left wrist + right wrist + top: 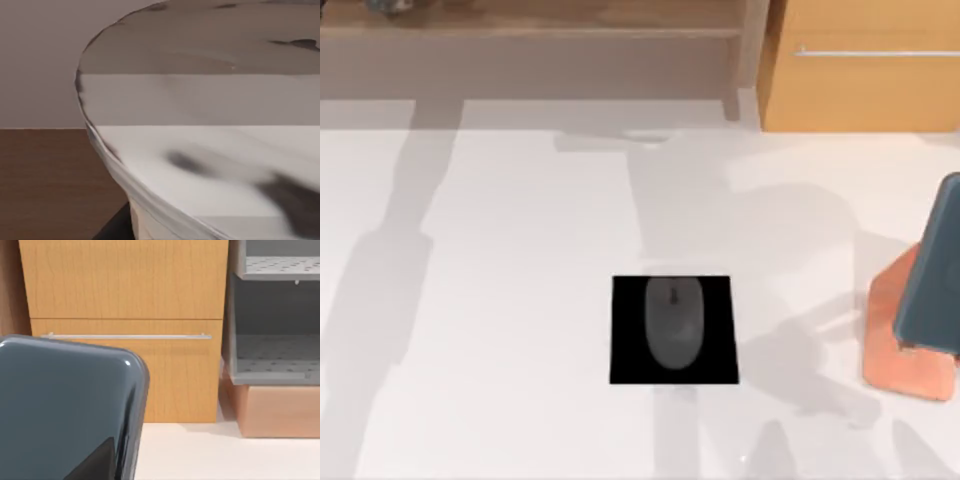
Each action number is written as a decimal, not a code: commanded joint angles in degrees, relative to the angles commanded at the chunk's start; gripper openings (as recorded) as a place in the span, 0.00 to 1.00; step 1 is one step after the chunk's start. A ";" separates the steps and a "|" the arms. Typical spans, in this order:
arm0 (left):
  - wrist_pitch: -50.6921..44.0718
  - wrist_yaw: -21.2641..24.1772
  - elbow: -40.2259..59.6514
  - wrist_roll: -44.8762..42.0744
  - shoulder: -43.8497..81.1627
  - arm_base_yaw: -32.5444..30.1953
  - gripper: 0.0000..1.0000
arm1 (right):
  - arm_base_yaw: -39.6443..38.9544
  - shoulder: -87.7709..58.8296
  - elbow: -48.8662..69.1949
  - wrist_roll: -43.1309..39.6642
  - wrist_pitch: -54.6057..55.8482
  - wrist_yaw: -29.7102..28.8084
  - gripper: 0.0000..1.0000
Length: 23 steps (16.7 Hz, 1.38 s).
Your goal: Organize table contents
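Note:
A grey computer mouse [673, 322] lies in the middle of a black square pad [625, 365] near the centre of the white table [500, 300]. At the table's right edge a dark grey-blue phone [932, 290] leans upright on a salmon-orange stand [895, 350], partly cut off by the picture's edge. In the right wrist view the phone [60, 405] is very close, its rounded corner and glossy face toward the camera. The left wrist view shows a white tabletop edge [200, 165], close and blurred, above a brown floor.
A light-brown wooden shelf [540, 25] runs along the back, and an orange-wood cabinet [865, 85] with a metal handle stands at the back right. The right wrist view shows that cabinet [125, 290] with a grey rack [275, 350] beside it. Arm shadows cross the table.

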<state>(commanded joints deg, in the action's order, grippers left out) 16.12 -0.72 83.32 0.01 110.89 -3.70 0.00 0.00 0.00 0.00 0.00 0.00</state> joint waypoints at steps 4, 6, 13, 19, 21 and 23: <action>0.16 -0.09 -0.26 -0.22 -0.40 -0.22 0.00 | 0.00 0.00 0.00 0.00 0.00 0.00 1.00; 0.29 0.23 -1.07 -1.26 -1.95 0.99 0.00 | 0.00 0.00 0.00 0.00 0.00 0.00 1.00; -0.18 0.53 -3.06 -2.83 -4.09 3.64 0.00 | 0.00 0.00 0.00 0.00 0.00 0.00 1.00; 0.00 0.00 0.00 0.00 0.00 0.00 0.00 | 0.00 0.00 0.00 0.00 0.00 0.00 1.00; 0.00 0.00 0.00 0.00 0.00 0.00 0.00 | 0.00 0.00 0.00 0.00 0.00 0.00 1.00; 0.00 0.00 0.00 0.00 0.00 0.00 0.08 | 0.00 0.00 0.00 0.00 0.00 0.00 1.00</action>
<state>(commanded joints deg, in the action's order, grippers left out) 16.12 -0.72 83.32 0.01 110.89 -3.70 0.00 0.00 0.00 0.00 0.00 0.00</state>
